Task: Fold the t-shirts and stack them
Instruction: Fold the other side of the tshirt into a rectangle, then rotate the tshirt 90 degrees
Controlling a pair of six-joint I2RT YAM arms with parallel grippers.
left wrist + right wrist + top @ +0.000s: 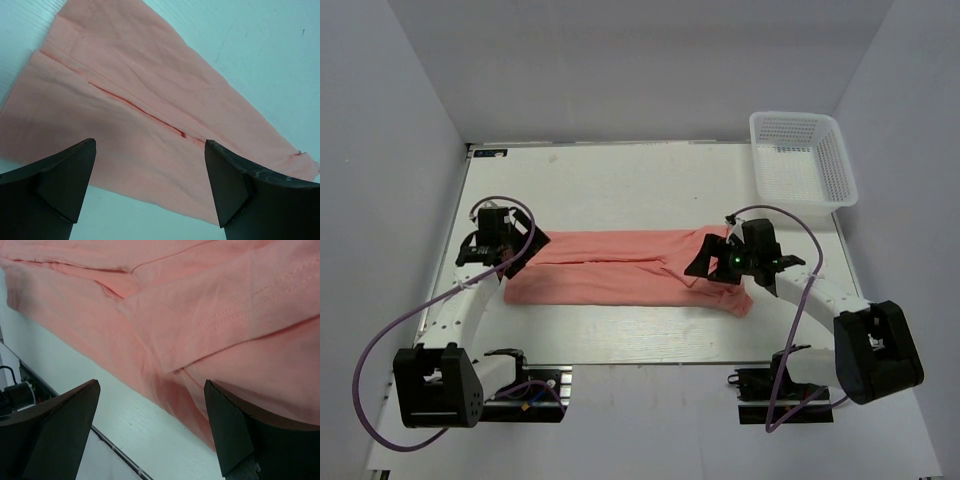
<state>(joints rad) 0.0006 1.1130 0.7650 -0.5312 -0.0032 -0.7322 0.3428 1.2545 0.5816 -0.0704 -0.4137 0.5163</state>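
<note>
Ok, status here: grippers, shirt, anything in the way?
Left gripper open over t-shirt, left end. Right gripper open over right end. Shirt flat, folded into long strip. White basket apart, far right.

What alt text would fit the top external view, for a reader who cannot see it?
A salmon-pink t-shirt, folded into a long band, lies across a white table. The left arm reaches over its left end and the right arm over its right end; a white mesh basket sits at the far right corner.
</note>
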